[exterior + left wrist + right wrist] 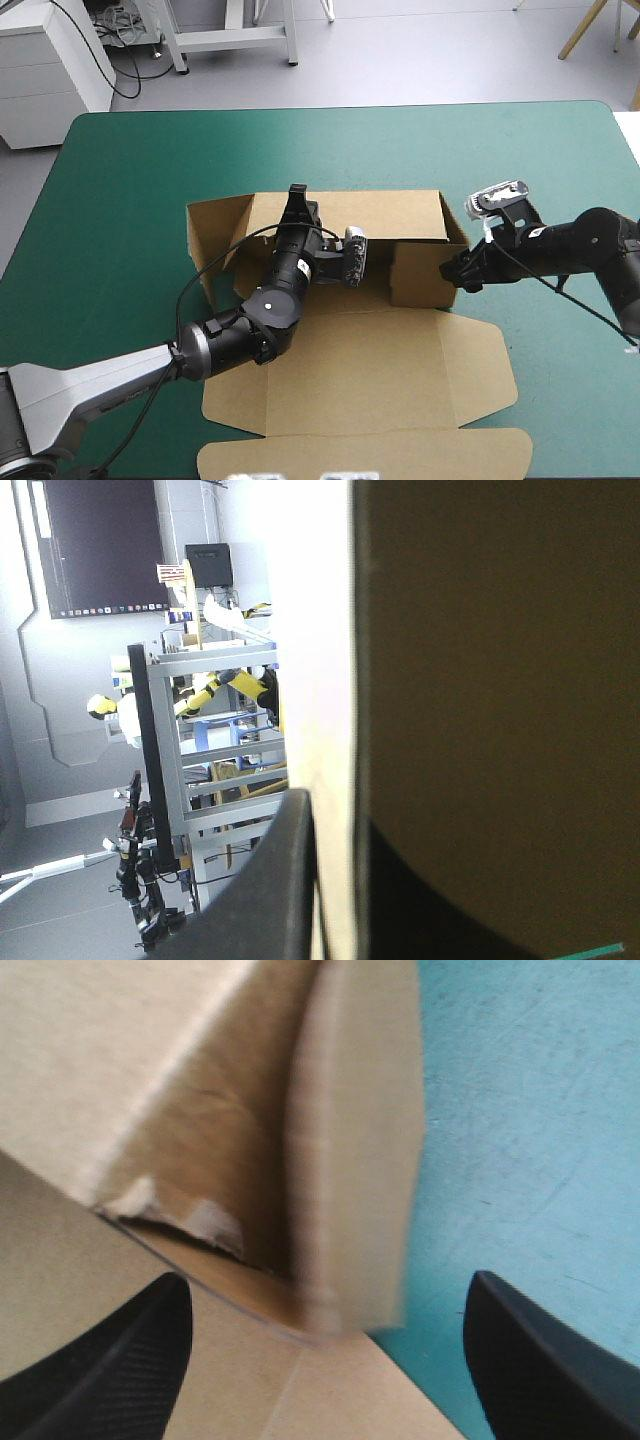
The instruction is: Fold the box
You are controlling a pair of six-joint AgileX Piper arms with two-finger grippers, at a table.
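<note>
On the box [380, 370], left end effector [297, 197] pinches the back wall's edge; right end effector [449, 272] wide at right corner.

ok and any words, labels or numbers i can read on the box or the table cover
None. The box is plain brown board, with no print, label or number showing in any view.
The teal-green cover carries no markings either.

One brown box [350, 370], one teal-green table [150, 160], two grippers: left gripper [297, 192], right gripper [449, 270].
</note>
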